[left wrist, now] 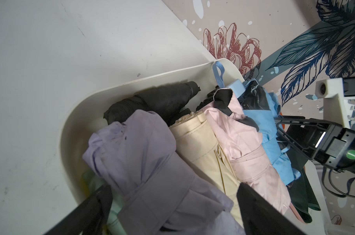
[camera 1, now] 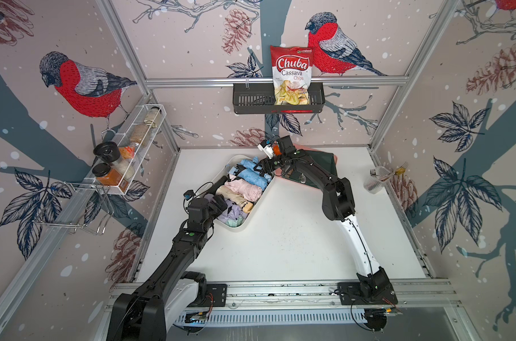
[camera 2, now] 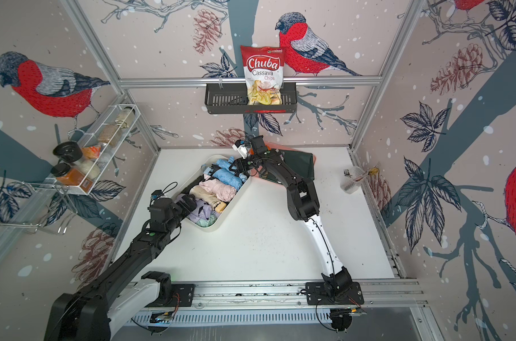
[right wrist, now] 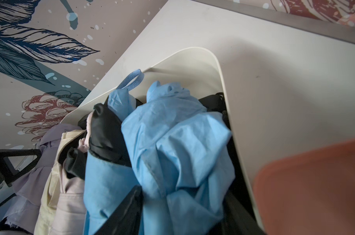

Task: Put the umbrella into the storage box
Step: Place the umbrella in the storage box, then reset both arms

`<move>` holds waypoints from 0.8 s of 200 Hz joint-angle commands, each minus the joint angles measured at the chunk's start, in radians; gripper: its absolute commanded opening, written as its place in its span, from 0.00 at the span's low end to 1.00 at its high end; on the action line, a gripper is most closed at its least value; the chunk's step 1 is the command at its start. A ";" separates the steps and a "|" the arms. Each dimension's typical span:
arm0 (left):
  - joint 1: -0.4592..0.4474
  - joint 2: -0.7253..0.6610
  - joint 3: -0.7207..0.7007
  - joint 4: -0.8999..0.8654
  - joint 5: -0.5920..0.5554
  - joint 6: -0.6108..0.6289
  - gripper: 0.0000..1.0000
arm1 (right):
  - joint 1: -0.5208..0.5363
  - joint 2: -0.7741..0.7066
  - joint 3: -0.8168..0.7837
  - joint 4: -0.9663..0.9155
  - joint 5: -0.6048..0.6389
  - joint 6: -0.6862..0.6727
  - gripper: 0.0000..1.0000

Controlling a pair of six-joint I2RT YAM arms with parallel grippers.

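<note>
Looks to be the letting-go step, with the blue umbrella (right wrist: 172, 142) already down inside the storage box (camera 1: 239, 228) at its far end, bundled against the end wall, black fabric showing beside it. Packed alongside toward the near end: a pink umbrella (camera 1: 242, 189), a cream one (left wrist: 197, 138), a lilac one (left wrist: 144, 152) and a pale green bundle (camera 1: 234, 221) in the near corner. Judged nearly done for this piece. Calls next for spreading the right hand (camera 1: 261, 168) fully and lifting up and back, without snagging loose blue fabric or the wrist strap (right wrist: 131, 80). Shows that hand's fingers (right wrist: 125, 213) parted to either side of the blue bundle; cannot tell whether pressing on it or already clear. Reaches in from the right across a pink tray (right wrist: 314, 183) just beside the box, forearm low, wrist angled down over the box's far end. Has the left hand (camera 1: 221, 205) spread wide at the near end, over the lilac umbrella, gripping nothing, arm stretched forward from the rail. Leaves the rest of the table (camera 1: 295, 236) out of the action.
</note>
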 commanded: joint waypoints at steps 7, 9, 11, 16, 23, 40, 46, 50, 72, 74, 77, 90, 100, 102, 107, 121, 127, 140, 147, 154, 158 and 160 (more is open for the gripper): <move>-0.001 -0.012 0.006 -0.005 -0.014 0.001 0.99 | 0.006 -0.072 -0.009 -0.037 0.047 -0.019 0.77; -0.001 -0.013 0.006 -0.006 -0.014 0.001 0.99 | 0.007 -0.076 -0.011 -0.039 0.051 -0.020 0.78; 0.000 -0.014 0.006 -0.006 -0.015 0.002 0.99 | 0.008 -0.083 -0.014 -0.041 0.055 -0.021 0.79; -0.001 -0.017 0.006 -0.007 -0.016 0.001 0.99 | 0.009 -0.096 -0.020 -0.045 0.065 -0.025 0.81; -0.001 -0.021 0.007 -0.010 -0.017 0.002 0.99 | 0.011 -0.120 -0.034 -0.050 0.079 -0.029 0.86; -0.001 -0.035 0.008 -0.020 -0.034 0.004 0.99 | 0.013 -0.185 -0.088 -0.048 0.131 -0.026 1.00; -0.001 -0.043 0.010 -0.025 -0.046 0.006 0.99 | 0.012 -0.213 -0.116 -0.044 0.158 -0.019 1.00; -0.001 -0.050 0.011 -0.029 -0.054 0.007 0.99 | 0.013 -0.233 -0.139 -0.040 0.180 -0.011 1.00; -0.001 -0.091 0.016 -0.044 -0.103 0.017 0.99 | 0.004 -0.358 -0.283 -0.022 0.305 0.027 1.00; -0.001 -0.095 0.016 -0.044 -0.108 0.018 0.99 | 0.004 -0.373 -0.306 -0.016 0.319 0.034 1.00; -0.001 -0.101 0.016 -0.042 -0.116 0.020 0.99 | 0.001 -0.395 -0.334 -0.002 0.339 0.043 1.00; -0.001 -0.128 0.012 -0.039 -0.162 0.030 0.99 | -0.003 -0.507 -0.510 0.078 0.437 0.088 1.00; -0.001 -0.147 0.010 -0.030 -0.192 0.045 1.00 | -0.007 -0.590 -0.634 0.132 0.514 0.116 1.00; -0.001 -0.151 0.009 -0.027 -0.196 0.050 1.00 | -0.008 -0.607 -0.660 0.142 0.532 0.121 1.00; -0.002 -0.159 0.005 -0.019 -0.206 0.061 1.00 | -0.011 -0.646 -0.721 0.168 0.567 0.133 1.00; -0.001 -0.180 -0.010 0.018 -0.235 0.089 0.99 | -0.020 -0.750 -0.879 0.238 0.649 0.173 1.00; -0.001 -0.187 -0.020 0.037 -0.253 0.100 1.00 | -0.025 -0.794 -0.943 0.265 0.685 0.191 1.00; -0.001 -0.195 -0.041 0.085 -0.287 0.124 1.00 | -0.041 -0.872 -1.068 0.322 0.745 0.225 1.00; -0.001 -0.196 -0.055 0.117 -0.301 0.142 1.00 | -0.049 -0.914 -1.133 0.351 0.772 0.241 1.00; 0.000 -0.196 -0.069 0.155 -0.315 0.159 1.00 | -0.056 -0.959 -1.198 0.382 0.811 0.256 1.00; 0.000 -0.192 -0.076 0.173 -0.321 0.173 1.00 | -0.060 -0.982 -1.234 0.399 0.836 0.263 1.00; 0.000 -0.191 -0.079 0.181 -0.327 0.177 1.00 | -0.061 -0.993 -1.250 0.409 0.847 0.265 1.00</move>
